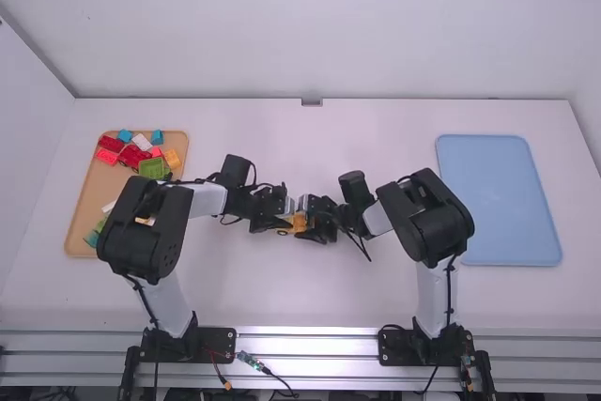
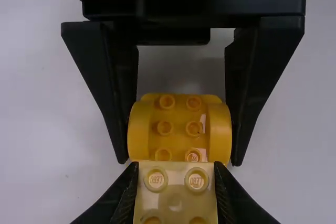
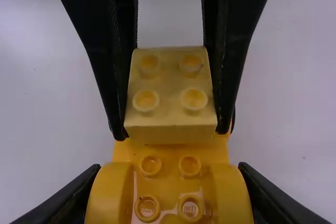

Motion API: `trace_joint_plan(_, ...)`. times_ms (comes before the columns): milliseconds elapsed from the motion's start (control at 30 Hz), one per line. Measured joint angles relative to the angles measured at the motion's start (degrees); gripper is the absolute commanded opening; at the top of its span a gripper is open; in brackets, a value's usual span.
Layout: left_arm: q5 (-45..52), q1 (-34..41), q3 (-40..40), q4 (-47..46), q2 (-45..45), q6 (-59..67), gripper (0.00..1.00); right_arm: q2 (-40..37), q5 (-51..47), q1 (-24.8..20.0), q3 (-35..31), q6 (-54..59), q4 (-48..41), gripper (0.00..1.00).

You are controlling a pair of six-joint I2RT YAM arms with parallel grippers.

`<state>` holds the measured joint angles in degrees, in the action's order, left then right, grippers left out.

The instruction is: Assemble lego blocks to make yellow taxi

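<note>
Well, the left pincer (image 1: 282,222) grips the pale block (image 2: 175,195) and the right pincer (image 1: 317,225) grips the yellow base (image 2: 178,124) (studs showing on both), close together at mid-tabletop (image 1: 310,298)

High view from above and behind, forward and downward; wrist views close, opposed, over the same yellow blocks (image 2: 178,115)

table: white and smooth, a silver rail (image 1: 310,345) running along its near edge, the tabletop (image 1: 310,298) pale
left side: tan tray (image 1: 92,196), rounded corners, lying flat, partly hidden
right side: light blue tray (image 1: 498,199), flat, well apart from the tan tray
</note>
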<state>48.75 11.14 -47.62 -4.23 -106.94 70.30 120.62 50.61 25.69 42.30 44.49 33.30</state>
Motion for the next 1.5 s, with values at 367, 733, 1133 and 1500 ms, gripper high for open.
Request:
trace_joint_plan(367,0.0,0.0,0.0,0.1,0.0,0.0,0.27,0.0,-0.1,0.0,0.0,0.0,0.0,0.63)
trace_joint_plan(733,-0.9,0.0,-0.7,-3.3,0.0,-0.2,0.99,0.0,0.0,0.0,0.0,0.0,0.0,0.63)
trace_joint_plan(1133,-1.1,-0.7,-7.4,-17.7,2.8,-0.1,0.35,0.0,0.0,0.0,0.0,0.0,-0.1,0.64)
trace_joint_plan(1500,-1.1,-0.9,-6.2,-12.6,3.9,0.0,0.02,0.0,0.0,0.0,0.0,0.0,0.0,0.63)
